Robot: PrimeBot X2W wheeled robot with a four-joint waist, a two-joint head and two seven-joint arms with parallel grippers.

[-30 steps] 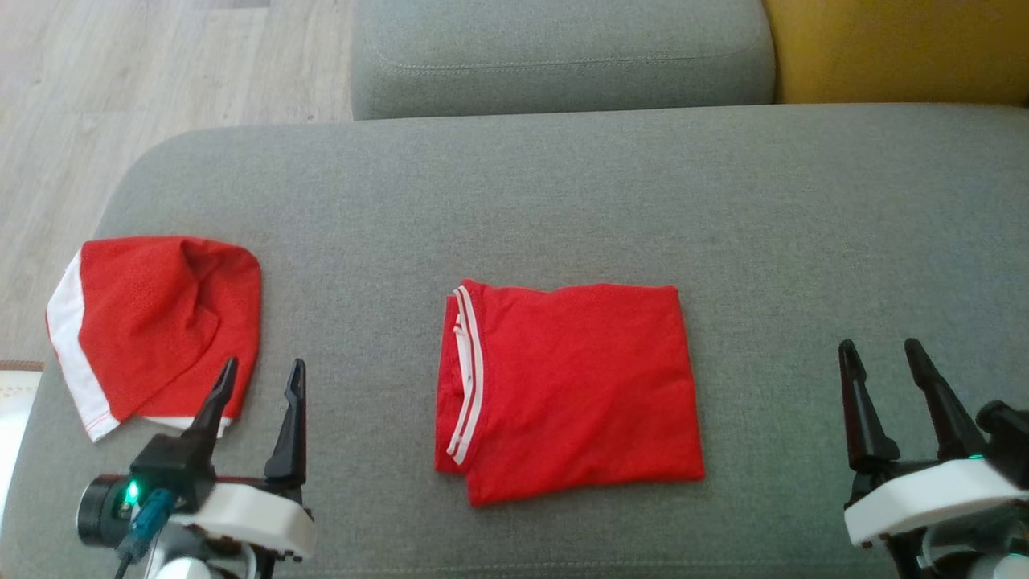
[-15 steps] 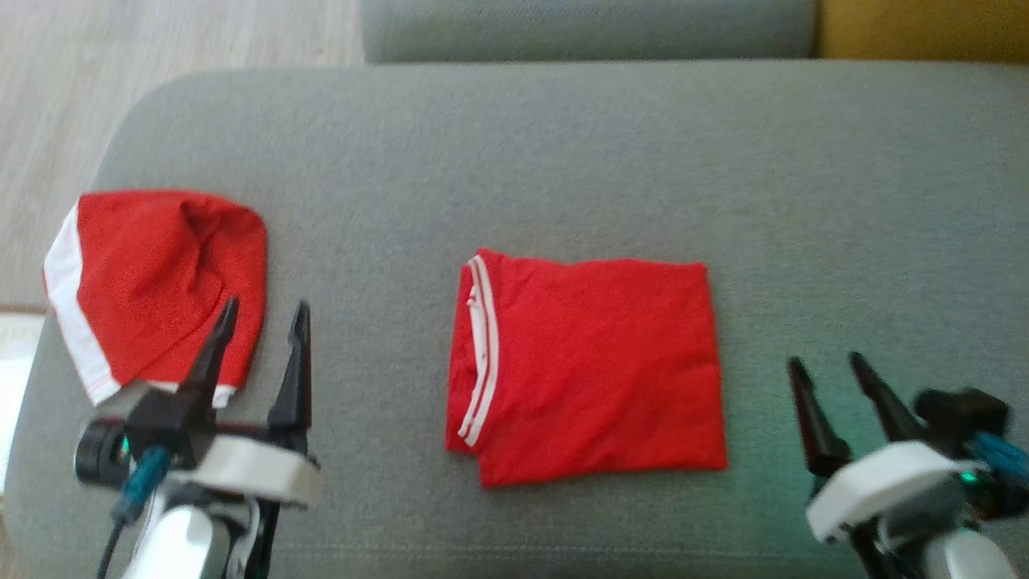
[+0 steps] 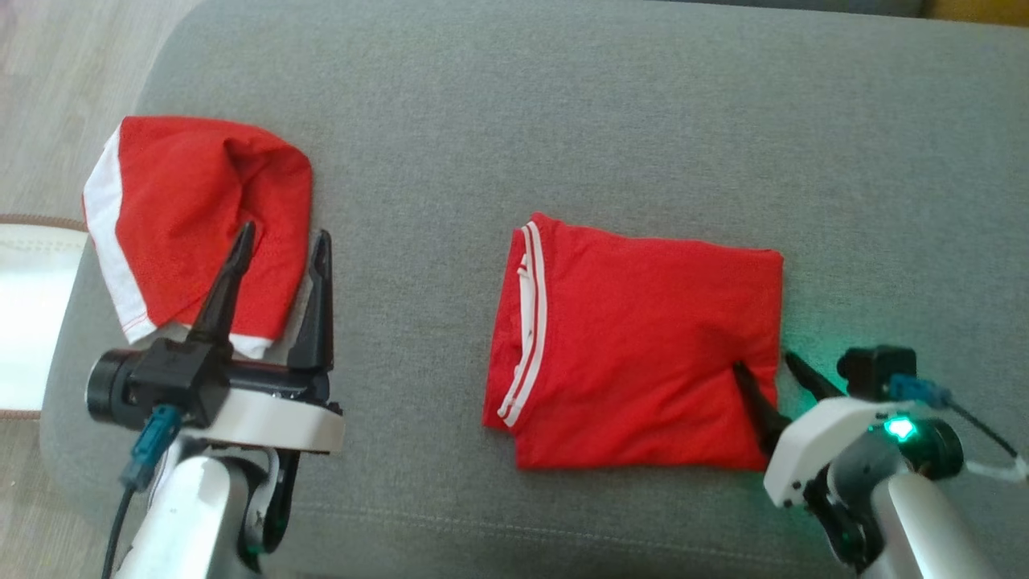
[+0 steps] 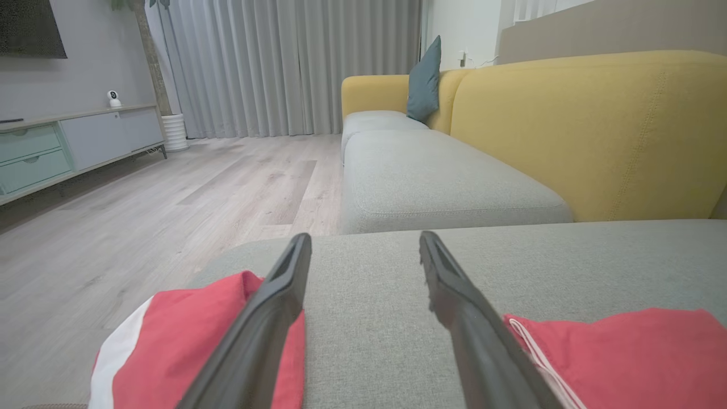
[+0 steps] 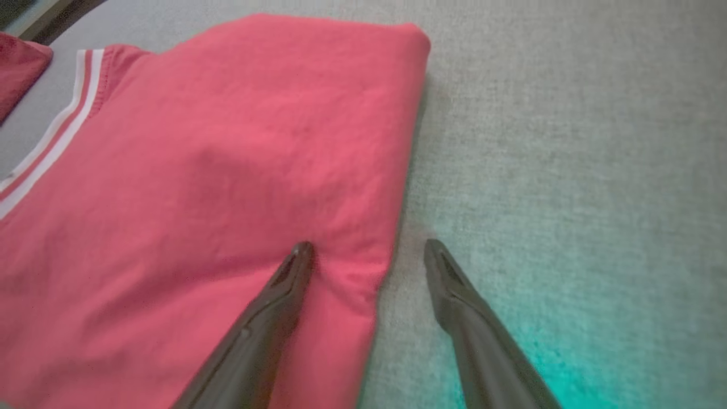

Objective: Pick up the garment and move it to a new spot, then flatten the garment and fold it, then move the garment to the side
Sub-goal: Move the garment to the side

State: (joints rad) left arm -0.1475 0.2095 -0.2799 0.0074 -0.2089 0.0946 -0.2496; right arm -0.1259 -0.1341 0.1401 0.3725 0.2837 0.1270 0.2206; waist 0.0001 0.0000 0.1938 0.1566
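right gripper [image 3: 762, 362] jaws apart, straddling right edge of folded red garment [image 3: 643, 346], mid grey cushion [image 3: 563, 121]. left gripper [image 3: 283, 235] jaws apart, over second red garment [image 3: 185, 201] at cushion's left edge.

Left gripper [image 4: 365, 241]: my jaws wide apart above the grey sofa seat [image 4: 369, 341]. Red cloth with white band [image 4: 187, 335] at the seat's left edge, partly behind my left jaw. Folded red garment [image 4: 625, 352] lower right. Yellow backrest [image 4: 596, 130] beyond.

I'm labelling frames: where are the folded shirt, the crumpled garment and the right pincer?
folded shirt [image 3: 643, 346], head view, cloth centre
crumpled garment [image 3: 181, 201], head view, red middle
right pincer [image 3: 762, 361], head view, between fingertips
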